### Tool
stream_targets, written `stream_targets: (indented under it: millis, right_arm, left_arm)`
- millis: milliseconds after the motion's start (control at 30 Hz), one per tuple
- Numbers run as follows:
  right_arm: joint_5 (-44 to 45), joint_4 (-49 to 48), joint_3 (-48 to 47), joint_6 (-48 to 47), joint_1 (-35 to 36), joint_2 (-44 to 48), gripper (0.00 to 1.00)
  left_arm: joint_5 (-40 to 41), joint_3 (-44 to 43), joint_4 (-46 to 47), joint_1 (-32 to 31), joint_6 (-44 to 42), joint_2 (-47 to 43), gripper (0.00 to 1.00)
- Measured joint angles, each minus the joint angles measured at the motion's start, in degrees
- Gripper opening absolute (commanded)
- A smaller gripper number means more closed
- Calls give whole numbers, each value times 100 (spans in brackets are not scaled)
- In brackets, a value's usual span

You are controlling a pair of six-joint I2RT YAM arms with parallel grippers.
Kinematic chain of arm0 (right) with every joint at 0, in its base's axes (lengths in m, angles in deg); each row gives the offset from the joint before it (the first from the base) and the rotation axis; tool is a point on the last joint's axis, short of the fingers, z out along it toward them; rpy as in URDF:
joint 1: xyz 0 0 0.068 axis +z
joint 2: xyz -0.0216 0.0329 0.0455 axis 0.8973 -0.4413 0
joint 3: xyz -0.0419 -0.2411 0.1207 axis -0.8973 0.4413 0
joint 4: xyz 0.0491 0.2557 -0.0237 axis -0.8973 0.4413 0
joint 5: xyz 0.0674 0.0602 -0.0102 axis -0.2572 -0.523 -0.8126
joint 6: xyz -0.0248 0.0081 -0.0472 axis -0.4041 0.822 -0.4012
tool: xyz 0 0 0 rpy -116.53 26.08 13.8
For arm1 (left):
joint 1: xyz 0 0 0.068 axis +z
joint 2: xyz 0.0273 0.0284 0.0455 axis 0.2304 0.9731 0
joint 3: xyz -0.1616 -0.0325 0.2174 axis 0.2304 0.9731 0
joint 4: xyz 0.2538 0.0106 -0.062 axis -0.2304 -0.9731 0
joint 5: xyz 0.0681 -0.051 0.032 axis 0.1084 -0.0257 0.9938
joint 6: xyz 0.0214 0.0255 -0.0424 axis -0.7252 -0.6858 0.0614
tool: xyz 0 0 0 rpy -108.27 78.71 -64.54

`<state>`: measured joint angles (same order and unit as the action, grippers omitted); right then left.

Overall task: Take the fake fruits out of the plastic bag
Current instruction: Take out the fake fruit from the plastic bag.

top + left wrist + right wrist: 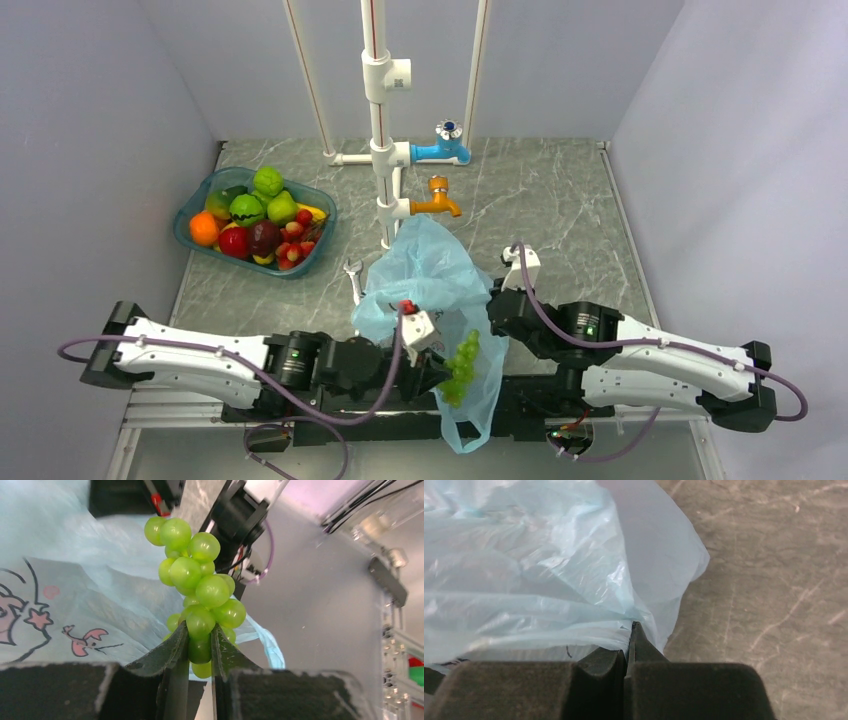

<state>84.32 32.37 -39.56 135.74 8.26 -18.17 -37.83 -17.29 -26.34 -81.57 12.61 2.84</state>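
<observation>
Left fingers (167,652): one pair, clenched on the lower grapes of the grape bunch (200,585). One bunch, light green, held just beside the plastic bag (430,275) over the near edge of the tabletop (560,200), apparently already outside it.

Right fingers (646,655): one pair, pinched tight on a fold of bag film, most likely to keep the bag lifted and steady while the bunch comes away.

Bag: one, light blue, printed. No other fruit shows through it.

Basket (186,210): one, teal, heaped with fruit, well apart at far left.

Taps: two, one blue tap (445,150), one orange tap (438,200).
</observation>
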Motion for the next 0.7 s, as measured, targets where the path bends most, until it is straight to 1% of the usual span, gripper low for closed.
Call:
stream_targets:
  millis: [133,267,333,467,600,700]
  right_arm:
    - [98,291,149,323,0,0,0]
    - [184,479,188,535,0,68,0]
    - [262,529,197,634,0,173,0]
    - [437,621,197,809,0,286,0]
    - [621,772,199,970,0,254,0]
    - [684,798,199,1012,0,210,0]
  left_arm:
    - [160,0,90,-7,-221,-671,0]
    - [774,-35,-79,-7,-286,-1270,0]
    - [1211,-111,-345,-7,-247,-1554,0]
    - [1709,-243,-800,24,-153,-2015,0]
    - [2026,-623,-1480,184,-28,-2221,0]
    - [2048,-1045,-1926,507,9,-2127,0]
